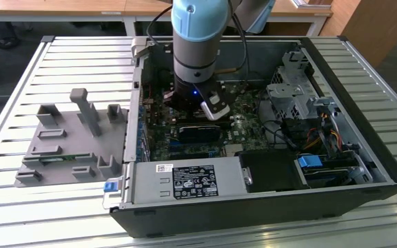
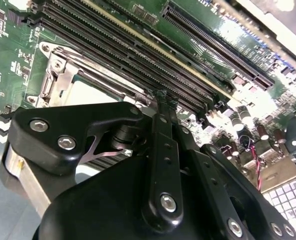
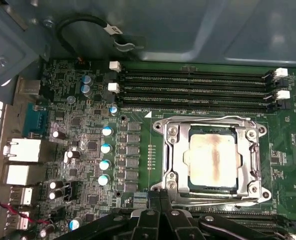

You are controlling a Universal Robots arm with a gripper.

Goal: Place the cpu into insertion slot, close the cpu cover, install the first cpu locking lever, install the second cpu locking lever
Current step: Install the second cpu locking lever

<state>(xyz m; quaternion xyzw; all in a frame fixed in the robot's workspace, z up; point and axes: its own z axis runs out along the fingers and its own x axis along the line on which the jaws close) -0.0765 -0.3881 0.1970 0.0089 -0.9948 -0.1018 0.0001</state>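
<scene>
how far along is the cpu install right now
Looks done: the cpu sits in the insertion slot and the cpu cover lies flat around it, its window framing the chip. A thin wire lever runs along the cover's edge nearest the memory slots; whether it is latched can't be told. In hand: the gripper sits at the cover's opposite edge. Left: confirming both levers.

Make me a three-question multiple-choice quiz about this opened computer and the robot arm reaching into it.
1. Where is the silvery-beige square cpu?
A. On the grey holder tray
B. In the socket on the green board
C. In the gripper

2. How many white memory-slot clips show in the first wrist view?
A. One
B. Four
C. Nine

3. How is the silver metal cpu cover?
A. Down around the chip
B. Standing upright
C. Removed

Answers: B, the chip lies in the socket; B, two clips at each end; A, its frame lies flat around the chip.
</scene>
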